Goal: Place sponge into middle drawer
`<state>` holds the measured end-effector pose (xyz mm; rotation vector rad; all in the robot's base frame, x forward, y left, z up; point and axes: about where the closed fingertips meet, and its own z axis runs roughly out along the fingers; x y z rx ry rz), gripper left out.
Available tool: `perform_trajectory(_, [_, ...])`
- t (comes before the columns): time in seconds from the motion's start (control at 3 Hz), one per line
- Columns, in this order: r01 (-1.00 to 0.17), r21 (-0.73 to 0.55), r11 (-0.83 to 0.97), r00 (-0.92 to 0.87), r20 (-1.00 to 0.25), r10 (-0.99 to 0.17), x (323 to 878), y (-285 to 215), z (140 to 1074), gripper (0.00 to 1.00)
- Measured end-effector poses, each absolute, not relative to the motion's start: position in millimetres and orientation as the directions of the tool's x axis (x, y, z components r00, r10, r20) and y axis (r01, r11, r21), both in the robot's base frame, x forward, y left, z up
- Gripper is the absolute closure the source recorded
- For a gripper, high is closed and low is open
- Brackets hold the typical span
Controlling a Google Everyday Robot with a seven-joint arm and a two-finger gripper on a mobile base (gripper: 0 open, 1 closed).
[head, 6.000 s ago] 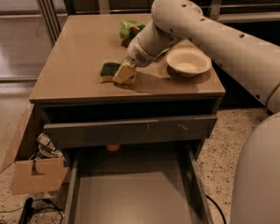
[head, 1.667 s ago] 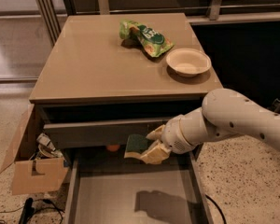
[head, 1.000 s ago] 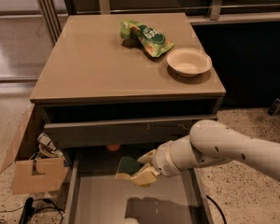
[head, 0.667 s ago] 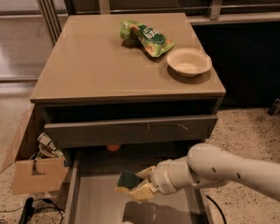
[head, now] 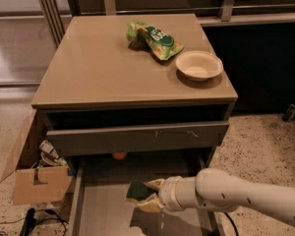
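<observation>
tool (head: 147, 195) was clamped on sponge (head: 135, 191) over the drawer (head: 102, 206); likely light, squashy foam, best pinched across its sides.

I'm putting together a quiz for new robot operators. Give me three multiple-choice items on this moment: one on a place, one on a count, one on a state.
1. Where is the sponge?
A) on the tabletop
B) inside the bowl
C) in the gripper, over the middle drawer

2. How many things lie on the tabletop?
A) one
B) two
C) four

3. The middle drawer is:
A) pulled open
B) shut
C) taken out

Answers:
1 C: the gripper is closed on the sponge above the drawer's floor.
2 B: only the snack bag and the bowl lie there.
3 A: its grey floor shows in front of the cabinet.
</observation>
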<state>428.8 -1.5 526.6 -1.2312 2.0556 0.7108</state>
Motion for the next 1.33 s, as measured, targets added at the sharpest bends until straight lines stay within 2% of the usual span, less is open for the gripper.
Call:
perform_trajectory(0.67, [-0.902,0.147,0.407,-0.378,-0.724,-0.576,434,8,508,1.0])
perform_trajectory(1.33, [-0.912,0.13,0.389,-0.365,-0.689,-0.626,461,7,435,1.0])
